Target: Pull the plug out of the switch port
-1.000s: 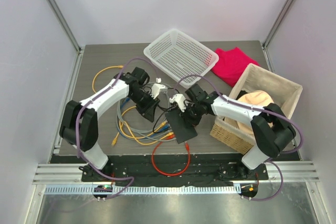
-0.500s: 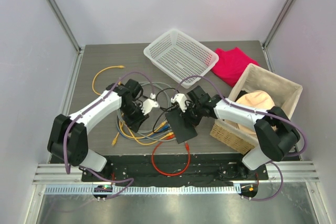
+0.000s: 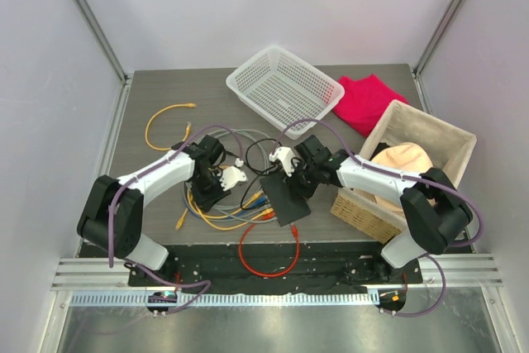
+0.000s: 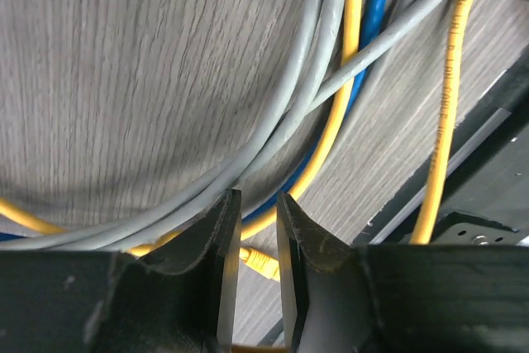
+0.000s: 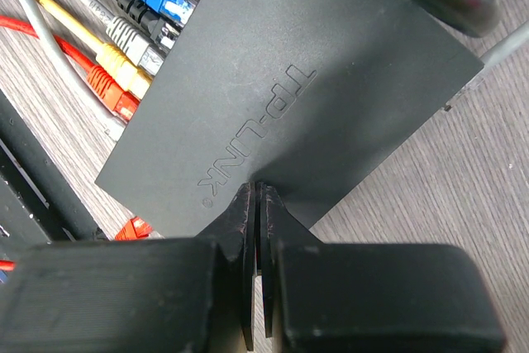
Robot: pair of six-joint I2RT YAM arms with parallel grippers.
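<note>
grey wood table [image 3: 149, 97]; pale walls [image 3: 273, 6]

Matt black plastic switch [image 5: 289, 80], wood-grain table [image 4: 124, 55]

flat matte-black switch [image 5: 289, 97], tp-link logo up, lies flat on tabletop [image 3: 149, 88]. blue, grey, yellow, orange plugs [image 5: 124, 59] seated in a row along its left edge.

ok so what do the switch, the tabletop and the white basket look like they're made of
The switch: likely matte black plastic, smooth, with a same-colour logo and a dull sheen. The tabletop: grey wood-grain surface with fine streaks, probably laminate, possibly real wood. The white basket: apparently moulded plastic, an open lattice with a smooth rim.
</note>
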